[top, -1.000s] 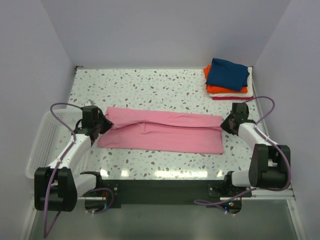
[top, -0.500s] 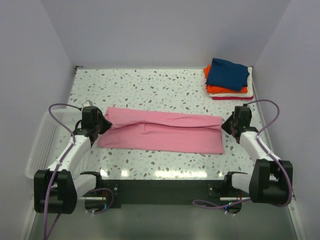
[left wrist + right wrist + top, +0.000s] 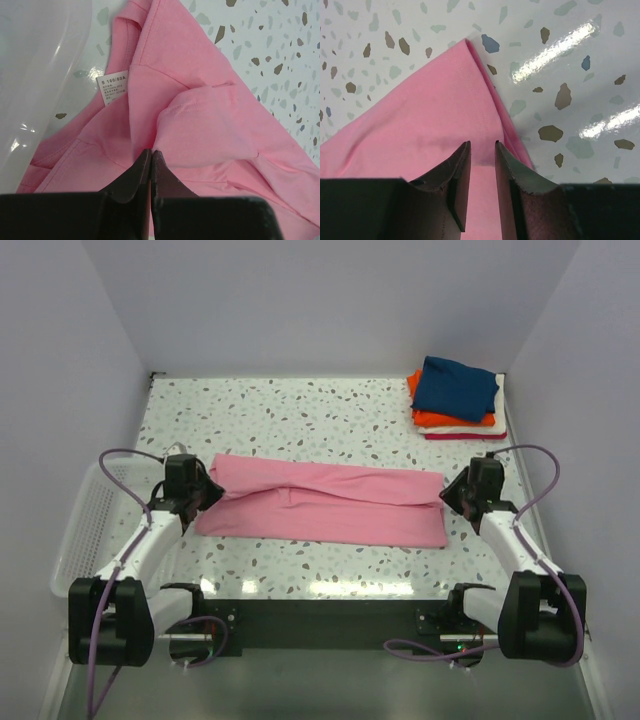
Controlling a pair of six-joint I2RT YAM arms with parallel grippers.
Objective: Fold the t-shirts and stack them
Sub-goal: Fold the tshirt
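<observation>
Right gripper (image 3: 450, 493) has edged in over the right hem of the pink shirt (image 3: 325, 502), jaws narrowly parted. Left gripper (image 3: 205, 490) stays pinched on the collar end. The shirt lies banded mid-table, folded stack (image 3: 455, 398) far right; an end-to-end fold looks imminent.

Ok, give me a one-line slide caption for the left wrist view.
Left tool shut on a fold of the pink t-shirt near its collar size label, speckled table beyond.
</observation>
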